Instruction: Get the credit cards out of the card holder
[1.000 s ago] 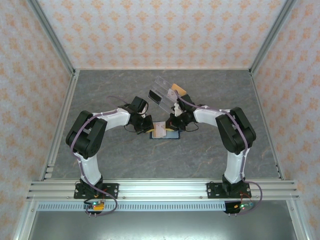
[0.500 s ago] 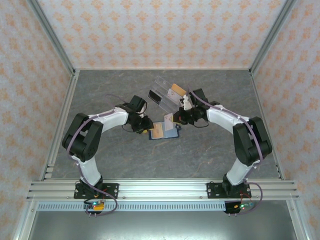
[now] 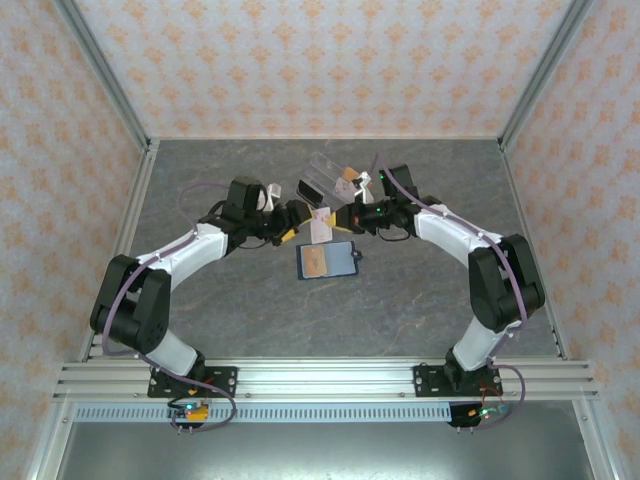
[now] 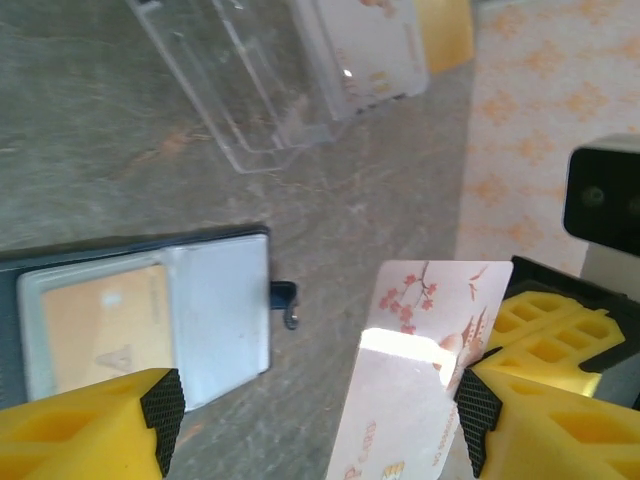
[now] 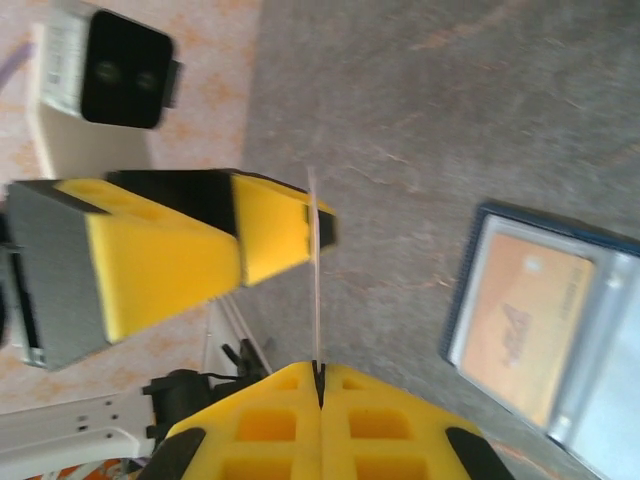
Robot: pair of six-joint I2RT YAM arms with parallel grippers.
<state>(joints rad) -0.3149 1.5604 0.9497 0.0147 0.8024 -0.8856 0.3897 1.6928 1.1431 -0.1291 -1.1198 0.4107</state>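
My right gripper (image 5: pixel 320 372) pinches a whitish card (image 4: pixel 420 370), left gripper (image 4: pixel 318 410) gapes around it; I judge a handover. Next: close left. An orange card (image 3: pixel 316 262) sits in the card holder (image 3: pixel 345 257)

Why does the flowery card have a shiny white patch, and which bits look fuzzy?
Left wrist view: light glares off the blossom-print card, washing out a patch in its middle. Right wrist view: the right gripper sits close to the lens and looks soft; the card it pinches is edge-on, a thin line. Top external view: even light.
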